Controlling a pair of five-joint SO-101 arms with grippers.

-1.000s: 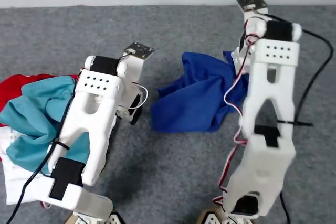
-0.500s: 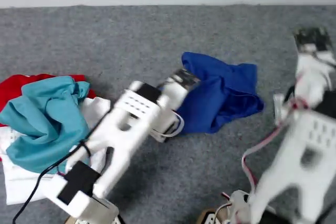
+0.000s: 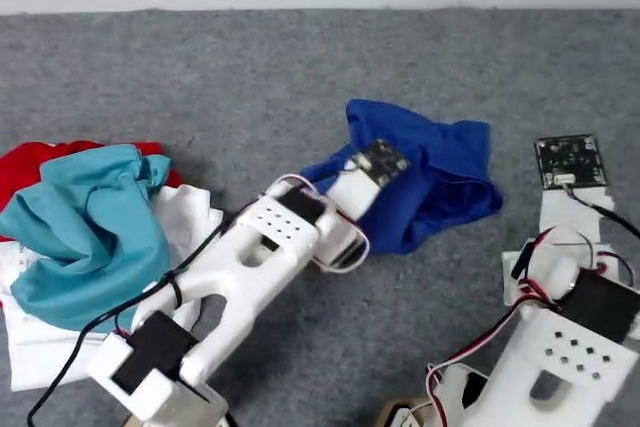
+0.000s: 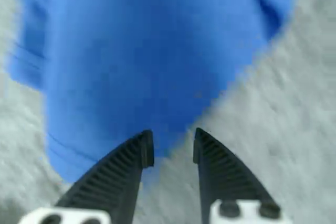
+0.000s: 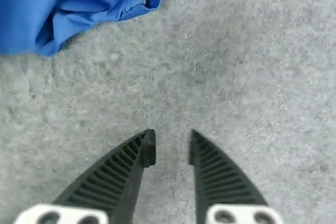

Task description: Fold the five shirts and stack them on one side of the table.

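Blue shirt [image 3: 440,177] crumpled; left gripper [image 4: 168,148] low at its edge, arm stretched fwd, fingers slightly apart, empty; right gripper [image 5: 171,148] near its base, raised, fingers slightly apart, empty.

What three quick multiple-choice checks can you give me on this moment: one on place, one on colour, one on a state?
1. Where does the blue shirt lie?
A) on the pile
B) on the grey table, apart from the pile
C) lifted in the air

2. What colour is the shirt on top of the pile?
A) teal
B) yellow
C) black

3. How do the left arm's jaws stand?
A) shut on the blue shirt
B) open and empty at the blue shirt's edge
C) shut tight on nothing

Answers:
1 B: the high view shows it crumpled on the table, clear of the pile.
2 A: the teal shirt lies over a red shirt and a white shirt.
3 B: the left wrist view shows a gap between the jaws with nothing in it.
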